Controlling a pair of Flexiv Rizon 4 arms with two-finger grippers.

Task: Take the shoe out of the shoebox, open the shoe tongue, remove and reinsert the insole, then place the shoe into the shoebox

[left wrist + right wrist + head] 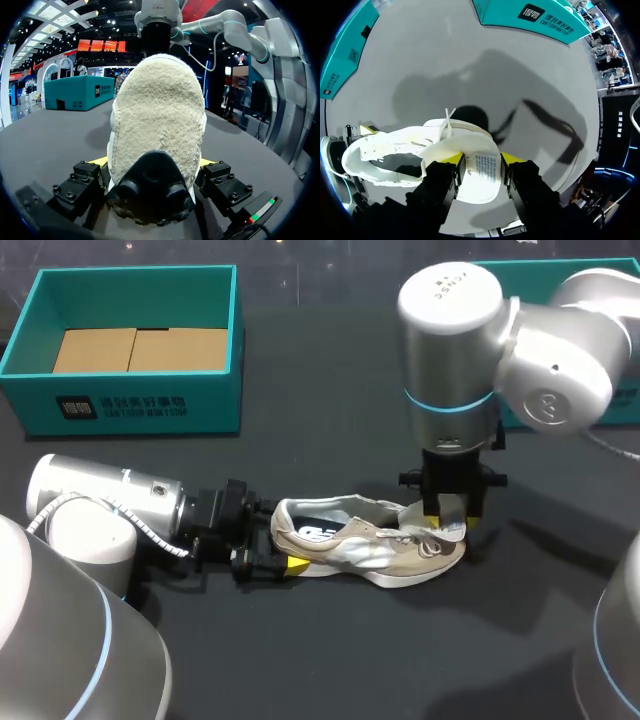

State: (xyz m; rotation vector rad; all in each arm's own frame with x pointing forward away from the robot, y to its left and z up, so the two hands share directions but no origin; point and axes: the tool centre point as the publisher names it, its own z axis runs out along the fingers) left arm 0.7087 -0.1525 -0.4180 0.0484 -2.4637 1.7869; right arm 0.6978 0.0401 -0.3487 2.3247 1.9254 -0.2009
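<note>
Your beige shoe (370,545) sits upright, heel (157,115) clamped in the left gripper (152,165), tongue (482,172) pinched by the right gripper (450,518); open teal shoebox (140,405) well beyond them.

the left arm (110,505) blocks the heel end of the shoe (370,545), and the right arm (450,390) stands over its tongue. bare table (330,410) lies open between the shoe and the shoebox (130,350), and along the shoe's near side.

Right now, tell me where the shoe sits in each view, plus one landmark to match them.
Head view: the shoe lies low in the middle.
Left wrist view: its heel fills the middle, clamped by the left gripper.
Right wrist view: it lies beside the right gripper, which pinches its tongue.
Landmark: the teal box on the right arm's side.
</note>
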